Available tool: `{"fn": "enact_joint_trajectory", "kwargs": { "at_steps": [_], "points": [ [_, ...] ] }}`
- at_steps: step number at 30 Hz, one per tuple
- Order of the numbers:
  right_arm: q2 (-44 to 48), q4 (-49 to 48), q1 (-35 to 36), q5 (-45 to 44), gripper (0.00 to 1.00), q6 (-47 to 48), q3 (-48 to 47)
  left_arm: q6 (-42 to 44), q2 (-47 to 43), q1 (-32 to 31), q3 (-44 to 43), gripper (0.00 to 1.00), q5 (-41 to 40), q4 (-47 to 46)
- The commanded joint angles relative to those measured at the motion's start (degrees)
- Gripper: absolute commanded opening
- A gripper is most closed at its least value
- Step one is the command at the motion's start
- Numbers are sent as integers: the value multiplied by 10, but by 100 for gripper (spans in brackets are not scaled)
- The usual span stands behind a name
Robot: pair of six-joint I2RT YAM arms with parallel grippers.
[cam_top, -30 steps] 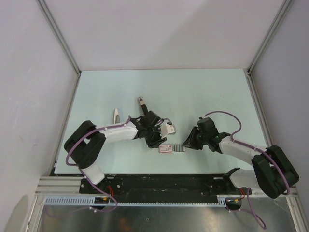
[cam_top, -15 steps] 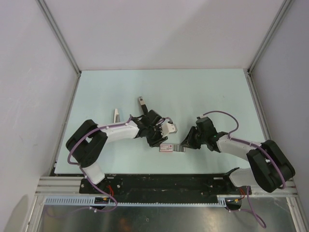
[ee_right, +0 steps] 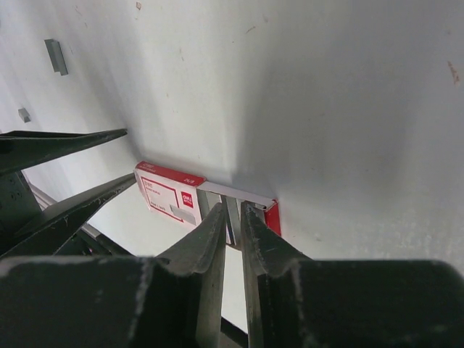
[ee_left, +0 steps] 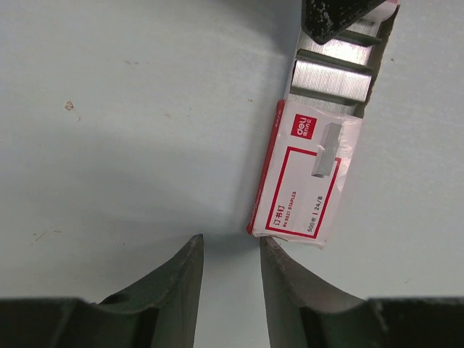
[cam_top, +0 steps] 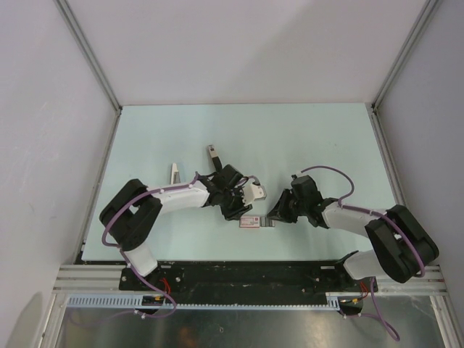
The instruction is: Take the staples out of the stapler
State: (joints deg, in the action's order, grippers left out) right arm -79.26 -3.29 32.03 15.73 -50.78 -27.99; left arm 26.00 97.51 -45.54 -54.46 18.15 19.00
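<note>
On the matte, pale green table (cam_top: 304, 138) the staple box (ee_left: 308, 174) lies flat between the two arms. It is a small rectangular carton with red edges and a whitish top printed in red. From its end, at 3 o'clock in the overhead view, juts the staples (ee_left: 330, 72), a ribbed grey metal strip in side-by-side blocks with a dull sheen.

The left gripper (ee_left: 230, 243) sits at the carton's 10 o'clock. Its curved black fingers are parted with bare table between them, grasping nothing, and one tip is just beside the carton's corner.

The right gripper (ee_right: 232, 214) comes in from 3 o'clock. Its rough black fingers are drawn nearly together astride the grey strip, but I cannot tell whether they truly pinch it.

A narrow pale sliver (cam_top: 176, 172) lies well apart at 10 o'clock.
</note>
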Motion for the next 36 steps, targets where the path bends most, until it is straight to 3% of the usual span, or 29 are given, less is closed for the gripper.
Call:
{"fn": "enact_joint_trajectory", "kwargs": {
  "at_steps": [1,9,15,26,36],
  "points": [
    [25,17,0,-5,19,-1,1,6,-10,-5,-6,43,-6,-3],
    [83,52,-14,4,22,0,-14,2,-58,2,5,57,-37,19],
    [85,57,-14,6,26,3,-35,-15,-111,46,-26,63,-35,54],
    [95,89,-12,-46,32,37,-44,-69,-47,136,-40,61,-117,52],
    [103,100,-9,-64,34,46,-44,-155,6,148,-70,61,-128,50]
  ]
}}
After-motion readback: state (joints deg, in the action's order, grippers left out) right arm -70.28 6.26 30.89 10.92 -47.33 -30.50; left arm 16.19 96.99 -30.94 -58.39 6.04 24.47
